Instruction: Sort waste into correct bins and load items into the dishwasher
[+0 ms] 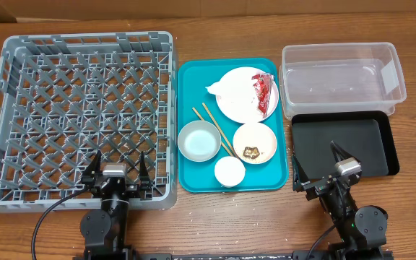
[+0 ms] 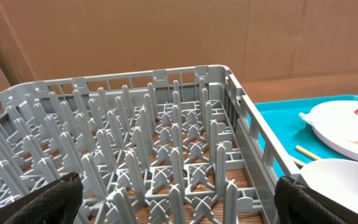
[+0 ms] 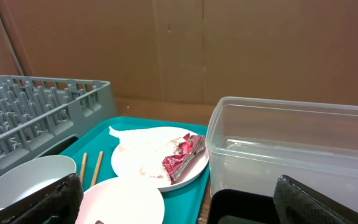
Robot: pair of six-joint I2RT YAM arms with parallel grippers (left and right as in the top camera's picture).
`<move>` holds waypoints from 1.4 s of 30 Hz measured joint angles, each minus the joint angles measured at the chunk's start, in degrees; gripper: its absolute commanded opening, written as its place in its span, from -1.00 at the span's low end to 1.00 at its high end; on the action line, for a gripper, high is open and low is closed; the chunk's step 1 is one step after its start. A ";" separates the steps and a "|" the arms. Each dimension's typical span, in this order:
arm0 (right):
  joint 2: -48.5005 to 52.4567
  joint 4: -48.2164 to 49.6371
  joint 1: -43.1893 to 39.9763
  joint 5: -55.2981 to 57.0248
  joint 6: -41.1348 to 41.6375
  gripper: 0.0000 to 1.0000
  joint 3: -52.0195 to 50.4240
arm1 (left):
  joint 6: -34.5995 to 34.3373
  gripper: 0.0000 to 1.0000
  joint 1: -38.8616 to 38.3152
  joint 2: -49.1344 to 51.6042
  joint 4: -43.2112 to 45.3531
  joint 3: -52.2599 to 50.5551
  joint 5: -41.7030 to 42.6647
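The grey dishwasher rack (image 1: 78,108) fills the left, and my left gripper (image 1: 119,170) hangs open over its near edge, nothing between its fingers (image 2: 42,202). On the teal tray (image 1: 193,180) a big plate (image 1: 240,101) carries a crumpled napkin (image 1: 219,88) and a red wrapper (image 1: 264,92). Near them lie two chopsticks (image 1: 215,128), a grey-blue bowl (image 1: 199,140), a small plate (image 1: 260,137) with a brown lump (image 1: 250,152), and a white cup (image 1: 230,171). The clear tub (image 1: 341,76) and black tray (image 1: 341,144) are the bins. My right gripper (image 1: 316,162) is open and empty over the black tray's near left corner.
A brown cardboard wall (image 3: 229,43) backs the wooden table (image 1: 215,217). In the right wrist view the wrapper (image 3: 182,155) lies on the plate next to the tub (image 3: 291,143). The rack's upright pegs (image 2: 173,143) stand ahead of the left gripper.
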 measured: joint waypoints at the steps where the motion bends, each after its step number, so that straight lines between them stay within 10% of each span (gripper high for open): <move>1: 0.00 0.00 0.00 0.00 0.00 1.00 0.00 | 0.02 1.00 0.00 0.00 0.00 0.00 0.00; 42: 3.26 -3.69 0.00 -8.66 0.00 1.00 11.23 | 0.02 1.00 0.00 0.00 0.00 0.00 0.00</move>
